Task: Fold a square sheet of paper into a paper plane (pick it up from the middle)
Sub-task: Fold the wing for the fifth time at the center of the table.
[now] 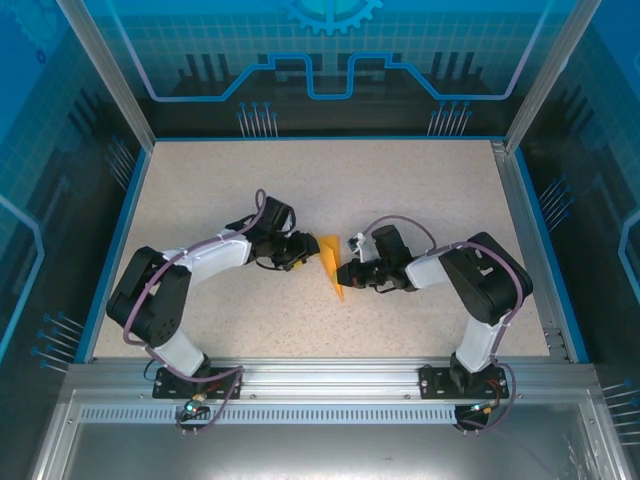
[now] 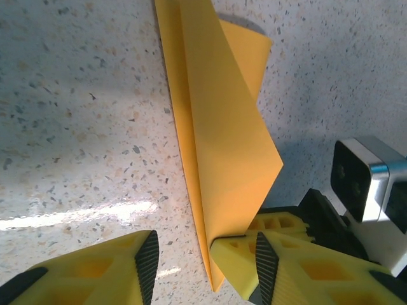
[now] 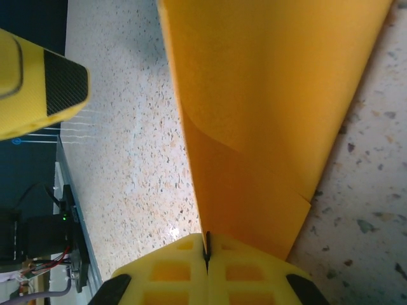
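The square sheet of paper [image 1: 330, 258] is folded into a narrow orange-yellow wedge with layered flaps, its point toward the near edge, at mid-table between both arms. My right gripper [image 3: 206, 251] is shut on one edge of the paper [image 3: 273, 95], and the sheet rises from its closed tips. My left gripper [image 2: 206, 257] stands open, its jaws on either side of the paper's [image 2: 216, 127] pointed end, with neither pad pressing it. The right gripper's yellow fingers [image 2: 280, 223] sit just inside the left gripper's right finger. From above, the left gripper [image 1: 312, 250] and right gripper [image 1: 345, 273] meet at the paper.
The speckled beige tabletop [image 1: 420, 190] is bounded by a blue rim and transparent walls. A metal rail [image 1: 330, 380] carrying both arm bases runs along the near edge. The right wrist camera [image 2: 359, 181] sits close to the left gripper's right finger. A left finger [image 3: 38, 89] shows at the upper left.
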